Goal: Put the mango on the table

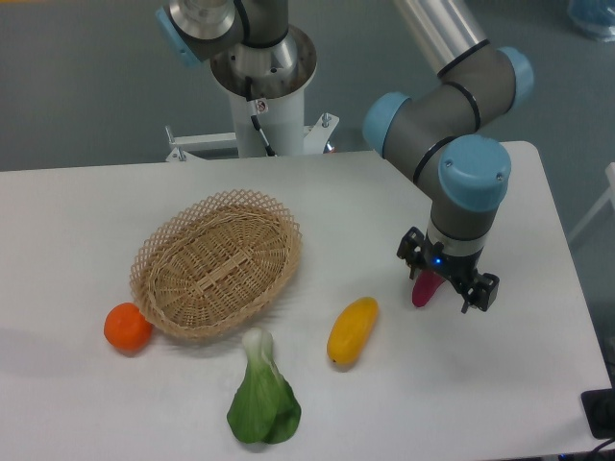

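While the fingers (450, 284) hang spread apart and empty at right of centre over a dark red vegetable (424, 290), the mango (352, 330) lies free on the white surface (86, 403) down-left of them, its long axis tilting toward upper right.

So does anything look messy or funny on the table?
Nothing stands out. The yellow-orange oval mango lies flat on the white table, beside the empty woven wicker basket. The round orange fruit and leafy green vegetable look whole. Nothing is spilled.
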